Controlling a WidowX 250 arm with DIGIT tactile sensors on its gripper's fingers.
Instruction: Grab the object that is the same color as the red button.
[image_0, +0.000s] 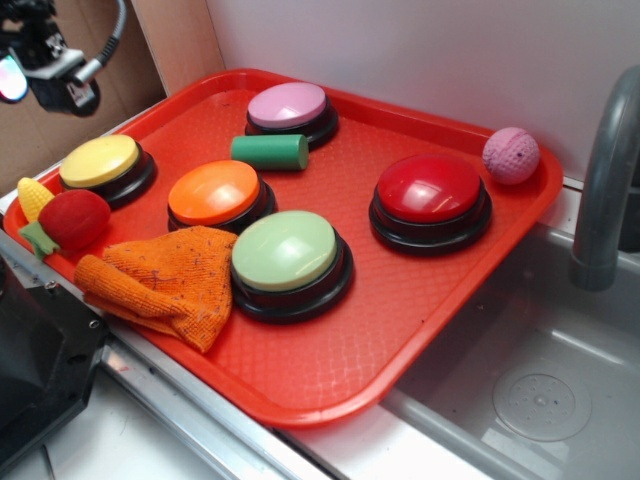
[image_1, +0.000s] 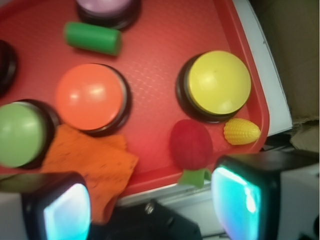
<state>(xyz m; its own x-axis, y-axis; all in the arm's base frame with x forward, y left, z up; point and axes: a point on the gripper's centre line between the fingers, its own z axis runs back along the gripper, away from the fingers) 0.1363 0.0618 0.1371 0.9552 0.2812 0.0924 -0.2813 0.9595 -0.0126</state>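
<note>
The red toy fruit (image_0: 73, 219) sits at the left corner of the red tray (image_0: 400, 330), its green leafy stem (image_0: 38, 239) reaching the tray's rim. The yellow corn toy (image_0: 32, 196) lies close to it on the far side, and the yellow button (image_0: 100, 162) stands just beyond both. A crumpled orange cloth (image_0: 165, 280) lies just beside the fruit toward the tray's middle, leaning against the pale green button (image_0: 286, 252) and the orange button (image_0: 214, 193). The red button (image_0: 430, 190) stands well apart on the tray's right half, near the pink textured ball (image_0: 511, 155). A green cylinder (image_0: 270, 151) lies between the orange and the pink button (image_0: 288, 106). In the wrist view the gripper (image_1: 150, 205) hangs above the tray's edge with its fingers (image_1: 245, 197) wide apart and empty, the fruit (image_1: 191, 144) just ahead between them. A grey sink (image_0: 530, 380) with a faucet (image_0: 605, 180) lies to the right of the tray.
</note>
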